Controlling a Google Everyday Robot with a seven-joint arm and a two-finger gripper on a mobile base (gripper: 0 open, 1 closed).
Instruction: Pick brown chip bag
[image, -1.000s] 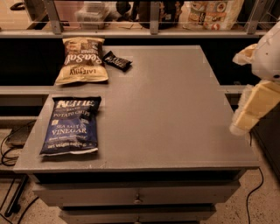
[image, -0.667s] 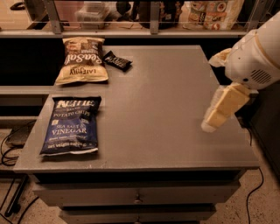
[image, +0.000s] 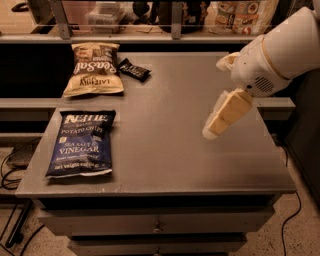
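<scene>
The brown chip bag (image: 93, 68) lay flat at the far left corner of the grey table (image: 170, 155), its dark half towards the back edge and its tan half towards the front. A small black packet (image: 134, 69) lay just beside its right edge, and a blue chip bag (image: 82, 143) lay nearer the front on the same side. The gripper (image: 212, 131) hung above the right part of the tabletop, pointing down and leftward, well apart from the brown chip bag, holding nothing visible; it was open.
</scene>
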